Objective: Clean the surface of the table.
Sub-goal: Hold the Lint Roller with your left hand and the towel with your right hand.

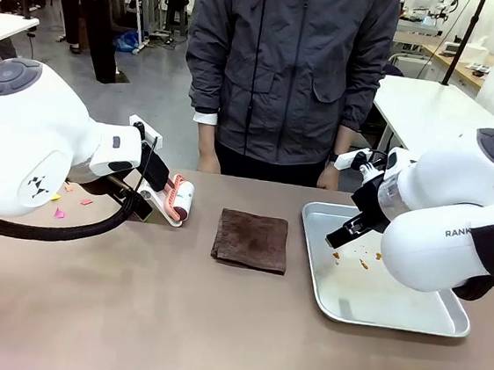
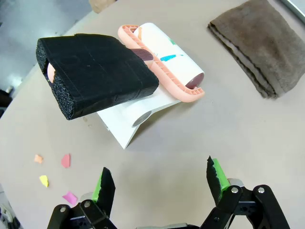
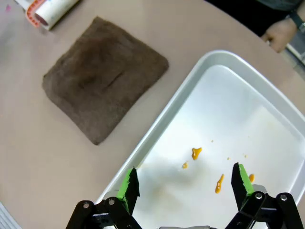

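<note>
Two tools gape empty — left tool (image 2: pixel 157 170) by lint roller (image 2: pixel 169 59), handle (image 2: pixel 50 71) half-hidden in foam (image 2: pixel 95 71); right tool (image 3: pixel 185 170) over tray (image 3: pixel 224 58).

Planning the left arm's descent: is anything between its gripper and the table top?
Nothing visible. The left gripper, open, faces bare table; the lint roller lies just beyond its fingertips, and the paper scraps lie off to one side.
</note>
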`<state>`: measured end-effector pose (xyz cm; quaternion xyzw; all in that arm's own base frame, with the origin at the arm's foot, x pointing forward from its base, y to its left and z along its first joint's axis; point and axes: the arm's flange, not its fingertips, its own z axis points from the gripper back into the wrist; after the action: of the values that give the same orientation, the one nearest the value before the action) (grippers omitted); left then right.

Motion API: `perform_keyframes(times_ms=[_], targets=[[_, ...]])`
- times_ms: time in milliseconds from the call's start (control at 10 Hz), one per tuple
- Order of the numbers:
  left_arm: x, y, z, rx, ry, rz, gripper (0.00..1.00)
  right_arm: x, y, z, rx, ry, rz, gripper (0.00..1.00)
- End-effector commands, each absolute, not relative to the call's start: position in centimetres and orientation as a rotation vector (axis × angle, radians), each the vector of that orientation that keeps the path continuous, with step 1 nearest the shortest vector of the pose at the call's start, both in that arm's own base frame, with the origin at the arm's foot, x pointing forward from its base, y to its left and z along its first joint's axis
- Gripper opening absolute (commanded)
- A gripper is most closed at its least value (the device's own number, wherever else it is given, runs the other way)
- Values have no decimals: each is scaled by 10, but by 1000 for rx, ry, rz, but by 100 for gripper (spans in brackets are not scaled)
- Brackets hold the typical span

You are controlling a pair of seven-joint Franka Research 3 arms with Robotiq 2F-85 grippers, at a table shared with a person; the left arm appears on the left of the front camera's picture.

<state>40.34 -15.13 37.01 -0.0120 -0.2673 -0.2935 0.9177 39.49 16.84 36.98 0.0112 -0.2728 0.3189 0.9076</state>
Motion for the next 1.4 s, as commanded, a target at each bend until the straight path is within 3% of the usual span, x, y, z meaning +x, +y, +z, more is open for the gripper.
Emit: perform_keyframes(times_ms=[0,300,400,500,600,800,900,1100,1300], targets=[[403,-151,370,-25,-550,-604,100,395,168,370,24,-564,658,100],[403,-151,370,-25,-550,-604,100,395,168,370,23,-563,658,100],[396,-143,377,-107,-537,-577,100,395,162,379,100,-479,543,100],[390,-139,389,-178,-396,-438,100,391,154,392,207,-382,453,100],[382,-133,400,-290,-322,-388,100,386,142,405,300,-302,383,100],[367,-112,416,-605,-221,-472,100,382,113,428,767,-157,452,100],[362,-94,424,-849,-221,-522,100,387,98,429,943,-117,400,100],[353,-53,437,-1116,-296,-454,100,406,66,413,1241,-52,251,100],[359,-2,418,-1239,-357,-254,100,401,47,405,1271,-64,229,100]])
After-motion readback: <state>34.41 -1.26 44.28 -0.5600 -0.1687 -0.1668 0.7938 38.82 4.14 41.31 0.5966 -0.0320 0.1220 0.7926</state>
